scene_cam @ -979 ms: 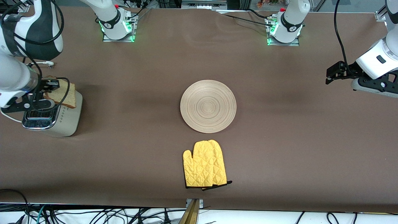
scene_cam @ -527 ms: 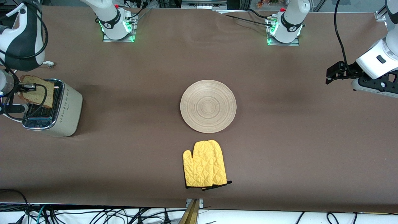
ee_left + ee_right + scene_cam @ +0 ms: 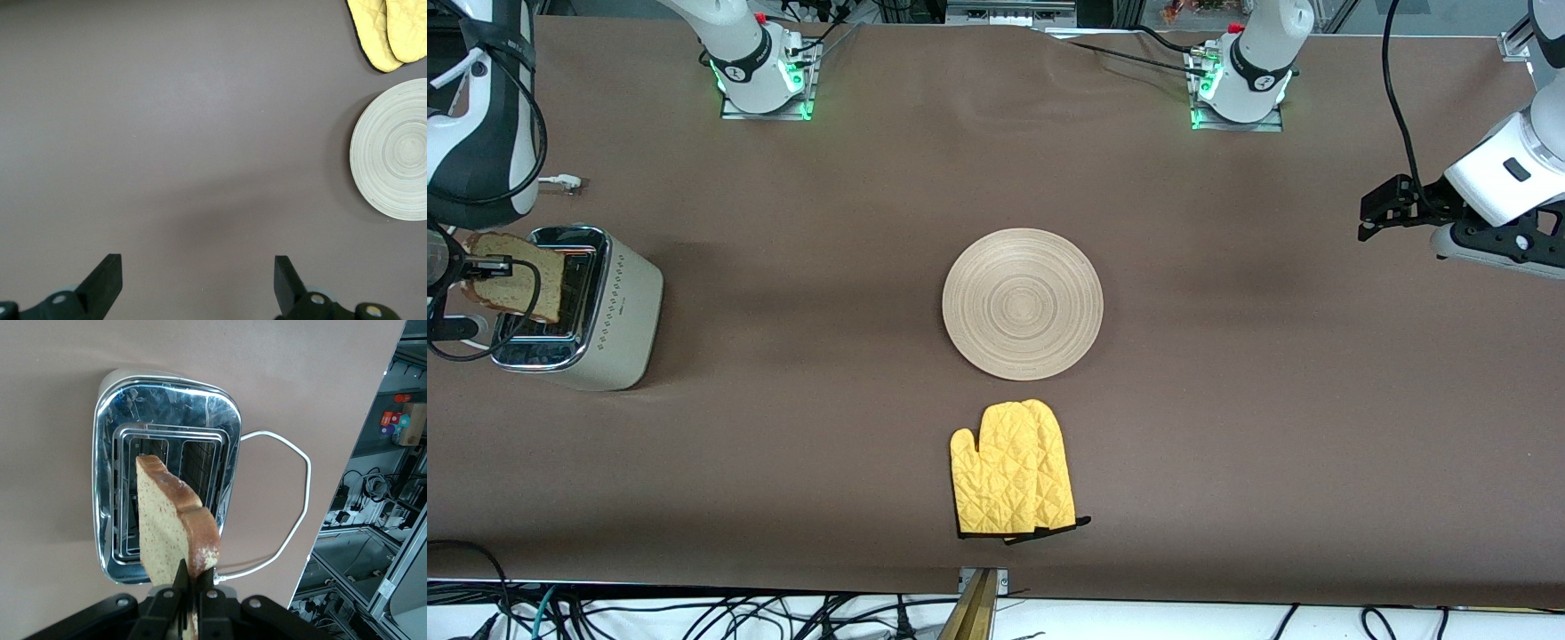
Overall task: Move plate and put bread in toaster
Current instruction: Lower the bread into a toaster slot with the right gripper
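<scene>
While the right gripper (image 3: 192, 587) pinches one speckled bread (image 3: 514, 286) slice above one chrome-topped toaster (image 3: 578, 311) at the table's edge, one grooved wooden plate (image 3: 1023, 304) sits mid-table; the left gripper (image 3: 197, 283) waits, spread wide.

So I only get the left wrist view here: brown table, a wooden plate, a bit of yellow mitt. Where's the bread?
Observer: The bread is in the air, pinched by the right gripper above the toaster.
Operator: Is it in a slot yet?
Observer: No. In the right wrist view it hangs upright over the two open slots, both empty.
Operator: And the arm I'm looking from?
Observer: The left gripper waits open over bare table at the left arm's end, apart from the plate.
</scene>
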Controlling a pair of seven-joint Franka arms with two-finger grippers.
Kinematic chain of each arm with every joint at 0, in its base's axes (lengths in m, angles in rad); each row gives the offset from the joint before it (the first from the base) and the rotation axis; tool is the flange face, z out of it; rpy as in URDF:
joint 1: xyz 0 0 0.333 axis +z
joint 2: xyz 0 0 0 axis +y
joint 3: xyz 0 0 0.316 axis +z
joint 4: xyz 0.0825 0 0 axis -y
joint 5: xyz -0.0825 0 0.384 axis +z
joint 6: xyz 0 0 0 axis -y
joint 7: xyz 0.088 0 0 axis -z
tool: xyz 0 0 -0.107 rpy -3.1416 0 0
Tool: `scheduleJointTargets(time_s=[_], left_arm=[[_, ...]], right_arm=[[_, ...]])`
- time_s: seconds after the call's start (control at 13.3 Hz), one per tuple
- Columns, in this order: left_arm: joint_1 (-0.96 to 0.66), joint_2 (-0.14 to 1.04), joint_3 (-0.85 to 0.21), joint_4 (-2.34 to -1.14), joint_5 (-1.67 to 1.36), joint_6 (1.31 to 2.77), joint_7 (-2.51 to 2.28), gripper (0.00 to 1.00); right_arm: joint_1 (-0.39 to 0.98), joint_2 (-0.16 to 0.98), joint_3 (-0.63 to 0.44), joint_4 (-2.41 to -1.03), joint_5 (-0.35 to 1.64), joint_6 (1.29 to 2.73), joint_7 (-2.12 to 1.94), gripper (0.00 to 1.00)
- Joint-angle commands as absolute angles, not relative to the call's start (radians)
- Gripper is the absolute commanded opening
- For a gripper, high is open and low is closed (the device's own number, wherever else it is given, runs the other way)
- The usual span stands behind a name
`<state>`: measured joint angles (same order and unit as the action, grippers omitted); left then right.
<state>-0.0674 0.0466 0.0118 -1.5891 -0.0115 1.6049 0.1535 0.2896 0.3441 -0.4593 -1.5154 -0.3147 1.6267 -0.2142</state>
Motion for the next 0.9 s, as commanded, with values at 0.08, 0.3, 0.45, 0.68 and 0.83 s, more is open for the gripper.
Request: scheduleJointTargets(time_s=[0.08, 0.3, 0.45, 0.68, 0.83], left_arm=[[-0.074, 0.058, 0.012, -1.559, 0.011, 1.589, 0.143, 1.00], [-0.074, 0.058, 0.012, -1.560, 0.011, 1.589, 0.143, 1.00], [-0.074, 0.058, 0.012, -1.560, 0.011, 1.589, 0.143, 1.00], [-0.074, 0.058, 0.012, -1.560, 0.011, 1.589, 0.143, 1.00], [-0.074, 0.058, 0.012, -1.559, 0.011, 1.589, 0.143, 1.00]], right_arm=[[0.273, 0.383, -0.457, -1.485, -0.314, 1.641, -0.239, 0.00], [0.265, 0.403, -0.457, -1.488, -0.299, 1.641, -0.239, 0.00], [0.264, 0.416, -0.457, -1.489, -0.295, 1.643, -0.236, 0.00], [0.264, 0.439, -0.457, -1.485, -0.259, 1.643, -0.230, 0.00], [0.264, 0.442, -0.456, -1.485, -0.249, 1.643, -0.225, 0.00]])
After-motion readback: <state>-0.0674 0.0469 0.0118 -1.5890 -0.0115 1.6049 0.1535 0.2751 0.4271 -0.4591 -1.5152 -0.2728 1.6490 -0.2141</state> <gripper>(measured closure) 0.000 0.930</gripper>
